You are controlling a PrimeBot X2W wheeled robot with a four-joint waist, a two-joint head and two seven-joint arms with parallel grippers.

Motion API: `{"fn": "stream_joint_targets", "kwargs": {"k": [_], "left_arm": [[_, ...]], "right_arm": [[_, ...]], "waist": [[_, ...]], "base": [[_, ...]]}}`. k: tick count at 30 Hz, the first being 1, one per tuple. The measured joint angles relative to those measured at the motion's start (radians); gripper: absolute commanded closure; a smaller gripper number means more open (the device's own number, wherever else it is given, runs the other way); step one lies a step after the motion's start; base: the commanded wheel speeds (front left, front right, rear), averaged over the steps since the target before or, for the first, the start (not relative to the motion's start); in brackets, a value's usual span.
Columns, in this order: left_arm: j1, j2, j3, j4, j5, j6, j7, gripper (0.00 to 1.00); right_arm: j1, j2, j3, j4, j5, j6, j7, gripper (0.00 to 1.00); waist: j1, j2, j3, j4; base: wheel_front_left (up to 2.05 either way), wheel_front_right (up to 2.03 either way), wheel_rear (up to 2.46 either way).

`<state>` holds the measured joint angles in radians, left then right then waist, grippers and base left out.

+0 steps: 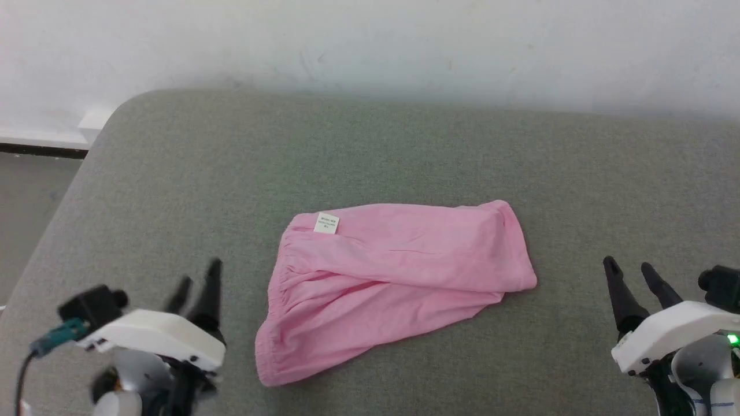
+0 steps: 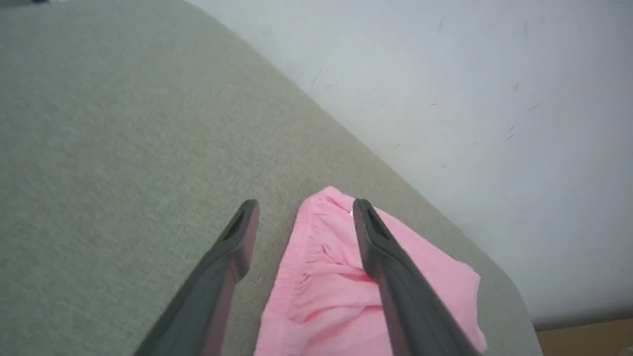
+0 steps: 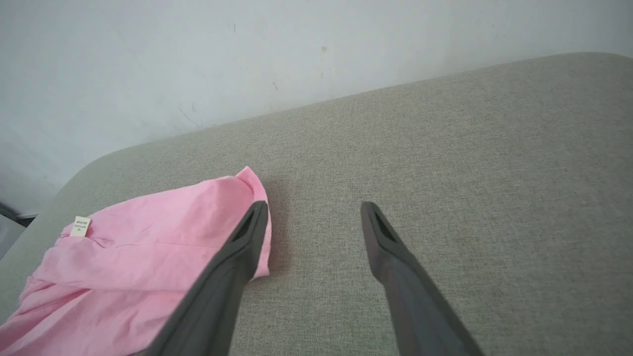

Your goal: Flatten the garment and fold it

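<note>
Left gripper (image 1: 200, 273): you find it near the cushion's front left corner. Its two dark fingers are spread moderately wide with nothing between them. It looks blurred from the head camera. A strip of bare fabric separates it from the pink cloth.
Left wrist camera: your left gripper (image 2: 304, 202) points toward the gathered end of the garment (image 2: 321, 296). One finger crosses the pink cloth in this picture. You cannot tell from here whether it touches.
Cushion (image 1: 404, 150): a grey woven padded surface with a rounded back left corner. Its back edge meets a white wall (image 1: 370, 40).
Garment (image 1: 399, 271): a light pink cloth lying at the middle of the cushion, a little toward the front edge. It is wrinkled and loosely doubled over, and a lower layer sticks out along its front side.
Waistband (image 1: 277, 300): the gathered left end of the garment, slanting toward the front edge.
Label (image 1: 326, 223): a small white tag at the back left of the cloth, also seen from the right wrist (image 3: 80, 226).
Right gripper (image 1: 627, 263): it hovers near the cushion's front right, well apart from the cloth. Its fingers are parted and hold nothing.
Right wrist camera: your right gripper (image 3: 314, 203) points at bare cushion just beside the garment's (image 3: 138, 257) right end.
</note>
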<state>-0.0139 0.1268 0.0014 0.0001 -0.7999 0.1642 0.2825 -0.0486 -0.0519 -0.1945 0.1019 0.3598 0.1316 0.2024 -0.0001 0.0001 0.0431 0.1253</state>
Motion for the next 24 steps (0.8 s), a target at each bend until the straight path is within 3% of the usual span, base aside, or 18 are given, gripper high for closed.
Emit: {"fn": "stream_joint_targets", "kwargs": {"k": [4, 7, 9, 12, 17, 24], "left_arm": [[-0.03, 0.05, 0.019, -0.058, 0.155, -0.033, -0.238, 0.0], [-0.029, 0.09, -0.015, -0.045, 0.332, -0.036, -0.425, 0.0], [-0.028, 0.087, -0.053, -0.022, 0.409, -0.036, -0.498, 0.0], [-0.028, 0.068, -0.097, 0.016, 0.478, -0.031, -0.527, 0.0], [-0.031, 0.04, -0.126, 0.091, 0.503, -0.035, -0.537, 0.0], [-0.085, 0.009, -0.127, 0.114, 0.516, -0.049, -0.539, 0.0]], "right_arm": [[0.0, -0.001, 0.003, -0.037, -0.017, 0.0, 0.024, 0.0], [0.002, -0.001, 0.019, -0.059, -0.05, 0.0, 0.078, 0.0], [0.002, -0.001, 0.041, -0.066, -0.067, 0.0, 0.134, 0.0], [-0.007, -0.001, 0.091, -0.067, -0.108, 0.0, 0.231, 0.0], [-0.113, 0.001, 0.156, -0.003, -0.161, 0.0, 0.378, 0.0], [-0.239, -0.001, 0.197, 0.146, -0.251, 0.0, 0.445, 0.0]], "waist": [[0.0, 0.0, -0.003, -0.002], [0.0, 0.0, 0.0, -0.003], [0.0001, 0.0, 0.005, -0.002], [0.0001, 0.0, 0.016, -0.004], [0.0002, 0.0, 0.045, -0.006], [0.0003, 0.0, 0.095, 0.009]], "base": [[0.0, 0.0, 0.0], [0.0, 0.0, 0.0], [0.0, 0.0, 0.0], [0.0, 0.0, 0.0], [0.0, 0.0, 0.0], [0.0, 0.0, 0.0]]}}
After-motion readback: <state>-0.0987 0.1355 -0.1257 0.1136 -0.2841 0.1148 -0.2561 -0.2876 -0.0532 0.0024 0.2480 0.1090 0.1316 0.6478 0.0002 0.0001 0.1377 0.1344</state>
